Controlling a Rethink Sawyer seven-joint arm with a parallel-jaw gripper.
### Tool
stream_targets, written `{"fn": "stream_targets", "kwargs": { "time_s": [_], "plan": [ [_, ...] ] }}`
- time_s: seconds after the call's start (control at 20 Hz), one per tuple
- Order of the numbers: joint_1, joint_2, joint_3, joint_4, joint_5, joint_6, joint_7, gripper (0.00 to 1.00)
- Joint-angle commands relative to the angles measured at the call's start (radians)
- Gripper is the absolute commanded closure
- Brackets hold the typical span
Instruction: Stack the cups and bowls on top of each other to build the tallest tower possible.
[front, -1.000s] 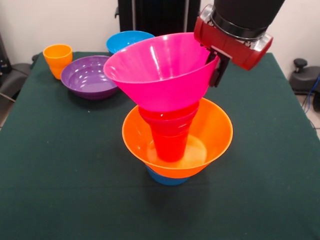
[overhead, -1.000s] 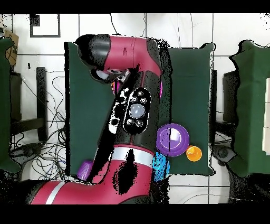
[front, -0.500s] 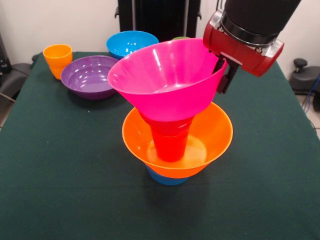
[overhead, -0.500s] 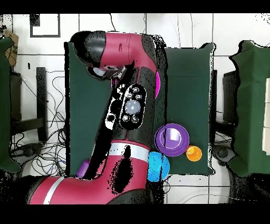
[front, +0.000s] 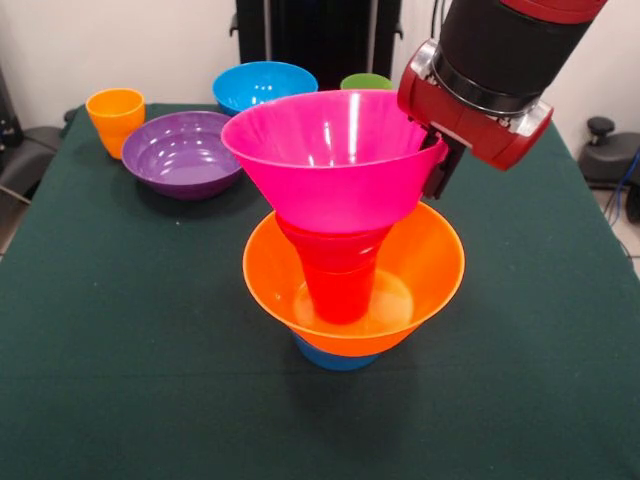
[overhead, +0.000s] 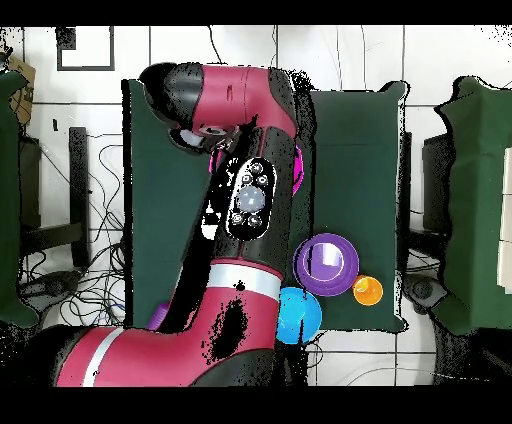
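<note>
The tower stands mid-table: an upside-down blue cup (front: 335, 357) at the bottom, the large orange bowl (front: 420, 270) on it, and a red-orange cup (front: 340, 282) upright inside. The large pink bowl (front: 335, 150) sits level on that cup's mouth. My gripper (front: 437, 165) is shut on the pink bowl's right rim, one dark finger showing outside the wall. In the overhead view the arm (overhead: 245, 200) covers the tower, and only a sliver of the pink bowl (overhead: 299, 165) shows.
At the far left stand a yellow-orange cup (front: 115, 118) and a medium purple bowl (front: 180, 152). Behind the tower are a medium blue bowl (front: 262, 82) and a green cup (front: 367, 81). The overhead view shows a purple cup (overhead: 157, 319) beside the arm.
The pink bowl has gone from tilted to level on the red-orange cup. My gripper shifted slightly with its rim. The other things have not moved.
</note>
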Motion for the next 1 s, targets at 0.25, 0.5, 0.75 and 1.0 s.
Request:
{"fn": "stream_targets", "kwargs": {
  "time_s": [0.25,0.5,0.75,1.0],
  "plan": [
    [0.004,0.018,0.043,0.033,-0.004,-0.034,0.132,1.00],
    [-0.024,0.078,0.043,-0.060,-0.001,-0.015,0.131,1.00],
    [-0.033,0.076,0.043,-0.080,0.012,0.021,0.121,1.00],
    [-0.048,0.050,0.043,-0.097,0.030,0.104,0.096,1.00]
  ]
}}
